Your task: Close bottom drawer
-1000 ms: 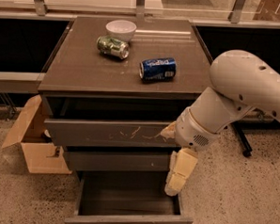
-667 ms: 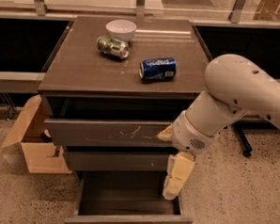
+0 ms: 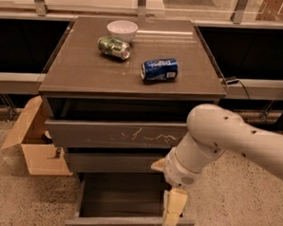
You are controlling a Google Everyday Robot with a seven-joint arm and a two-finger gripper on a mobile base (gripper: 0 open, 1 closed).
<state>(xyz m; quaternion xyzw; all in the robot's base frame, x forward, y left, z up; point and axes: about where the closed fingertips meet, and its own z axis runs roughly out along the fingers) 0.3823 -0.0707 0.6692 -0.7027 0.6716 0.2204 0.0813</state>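
Note:
The bottom drawer (image 3: 126, 224) stands pulled far out at the foot of the cabinet, its smooth grey inner tray (image 3: 120, 194) bare. Its plain front panel runs along the lower edge of the camera view. My gripper (image 3: 173, 210) hangs from the white arm (image 3: 225, 138) over the drawer's right side, its cream fingers (image 3: 174, 207) pointing down to the front panel's right end. Above are the plain middle drawer (image 3: 113, 162) and the white-scratched top drawer (image 3: 116, 132), both slightly out.
On the cabinet top (image 3: 77, 68) lie a white bowl (image 3: 122, 29), a green can (image 3: 114, 47) and a blue can (image 3: 159, 69), both on their sides. An open cardboard box (image 3: 33, 145) stands on the floor at the left. A dark ledge runs behind.
My arm has swung left and down. The gripper has dropped lower over the bottom drawer's right side, nearer its front panel. The drawers have not moved.

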